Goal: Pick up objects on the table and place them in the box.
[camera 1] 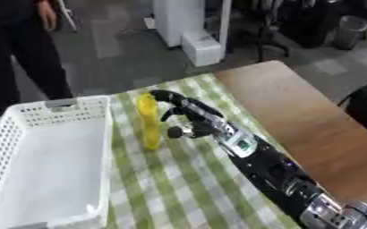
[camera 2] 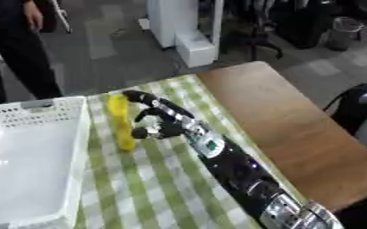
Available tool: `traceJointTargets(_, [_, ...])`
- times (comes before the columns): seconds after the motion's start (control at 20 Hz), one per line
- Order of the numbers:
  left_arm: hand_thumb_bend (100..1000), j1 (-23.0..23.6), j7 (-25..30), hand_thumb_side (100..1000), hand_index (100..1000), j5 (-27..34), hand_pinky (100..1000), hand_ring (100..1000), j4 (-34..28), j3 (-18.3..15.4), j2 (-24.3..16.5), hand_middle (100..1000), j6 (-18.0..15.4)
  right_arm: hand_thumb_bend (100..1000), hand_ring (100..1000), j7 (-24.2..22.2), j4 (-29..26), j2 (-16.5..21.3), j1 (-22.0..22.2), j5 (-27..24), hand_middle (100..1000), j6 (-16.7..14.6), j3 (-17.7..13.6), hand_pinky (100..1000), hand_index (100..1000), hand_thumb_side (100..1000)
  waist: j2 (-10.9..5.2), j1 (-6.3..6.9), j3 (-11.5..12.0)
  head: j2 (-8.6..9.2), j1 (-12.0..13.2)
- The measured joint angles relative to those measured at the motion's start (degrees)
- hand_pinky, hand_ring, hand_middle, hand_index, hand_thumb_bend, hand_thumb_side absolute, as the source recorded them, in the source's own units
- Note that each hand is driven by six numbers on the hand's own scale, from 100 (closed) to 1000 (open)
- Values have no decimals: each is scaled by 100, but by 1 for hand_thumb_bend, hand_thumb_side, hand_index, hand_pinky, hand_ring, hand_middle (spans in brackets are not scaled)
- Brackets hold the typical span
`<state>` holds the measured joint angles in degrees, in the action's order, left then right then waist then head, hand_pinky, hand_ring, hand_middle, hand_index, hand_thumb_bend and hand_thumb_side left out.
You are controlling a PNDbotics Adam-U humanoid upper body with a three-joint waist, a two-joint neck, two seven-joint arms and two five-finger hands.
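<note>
Right hand reaches in from lower right across the green-checked cloth, arm stretched diagonally toward the far left. Its fingers are curled, arched over toward a long yellow object that stands on the cloth just to the hand's left; upper fingertip sits at or very near the object's top end, thumb points toward its middle. Cannot tell whether the fingers actually touch or grip it; nothing is seen lifted. The yellow object stands upright, just beside the right wall of the white box, outside it. Box is a perforated white basket on the left of the table; nothing visible inside. Bare wooden table shows to the right of the cloth. Left hand not seen in either view.
</note>
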<state>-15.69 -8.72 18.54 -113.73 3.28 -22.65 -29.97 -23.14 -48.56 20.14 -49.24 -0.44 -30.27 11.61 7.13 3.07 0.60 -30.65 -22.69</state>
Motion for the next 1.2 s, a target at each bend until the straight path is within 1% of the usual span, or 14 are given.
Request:
traceJointTargets(0.5, [381, -33, 9, 771, 894, -6, 644, 597, 0, 0, 5, 856, 9, 1000, 1000, 25, 0, 101, -3, 28, 1000, -18, 1, 691, 1000, 700, 45, 18, 43, 82, -1])
traceJointTargets(1.2, [380, -145, 13, 771, 895, -4, 644, 597, 0, 0, 55, 857, 8, 1000, 1000, 73, 19, 108, -106, 142, 1000, -30, 0, 695, 1000, 700, 145, 38, 133, 202, -1])
